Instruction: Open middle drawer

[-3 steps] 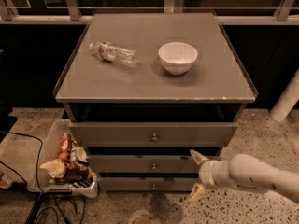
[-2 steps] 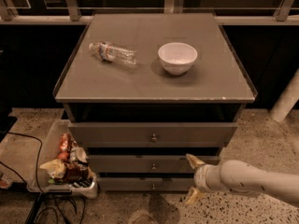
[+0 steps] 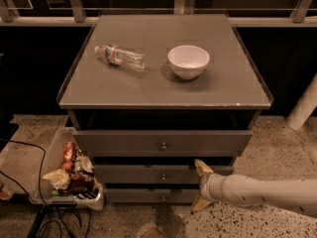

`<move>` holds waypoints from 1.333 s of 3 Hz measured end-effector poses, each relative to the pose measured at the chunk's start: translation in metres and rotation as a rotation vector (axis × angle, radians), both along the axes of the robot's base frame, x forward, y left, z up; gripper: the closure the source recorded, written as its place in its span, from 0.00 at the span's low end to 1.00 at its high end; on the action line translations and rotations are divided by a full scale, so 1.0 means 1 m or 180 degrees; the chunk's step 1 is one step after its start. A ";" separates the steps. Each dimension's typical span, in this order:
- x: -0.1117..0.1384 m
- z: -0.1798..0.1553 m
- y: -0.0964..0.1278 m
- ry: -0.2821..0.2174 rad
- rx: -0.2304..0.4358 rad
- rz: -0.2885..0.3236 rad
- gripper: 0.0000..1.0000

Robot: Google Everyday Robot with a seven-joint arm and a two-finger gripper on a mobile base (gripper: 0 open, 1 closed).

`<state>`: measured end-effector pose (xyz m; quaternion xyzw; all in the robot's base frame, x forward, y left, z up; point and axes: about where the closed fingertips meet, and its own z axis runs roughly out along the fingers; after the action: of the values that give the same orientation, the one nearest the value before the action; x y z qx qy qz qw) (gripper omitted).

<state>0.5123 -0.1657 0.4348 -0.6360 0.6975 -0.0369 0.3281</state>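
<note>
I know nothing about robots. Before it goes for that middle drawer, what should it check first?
1. Middle drawer shut, its knob in plain view: ok.
2. Gripper open, ready to close on the knob: ok.
3. Gripper lined up with the knob: not ok; it sits right of the knob, before the drawer's right end.
4. Room to pull the drawer out past the bin on the floor at left: cannot tell.
5. Bottle and bowl on top, away from the front edge: ok.
</note>
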 end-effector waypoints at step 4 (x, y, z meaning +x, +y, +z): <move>0.057 -0.029 -0.029 -0.0065 0.0412 -0.0325 0.00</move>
<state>0.5694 -0.1948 0.4059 -0.5767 0.7265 -0.0148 0.3734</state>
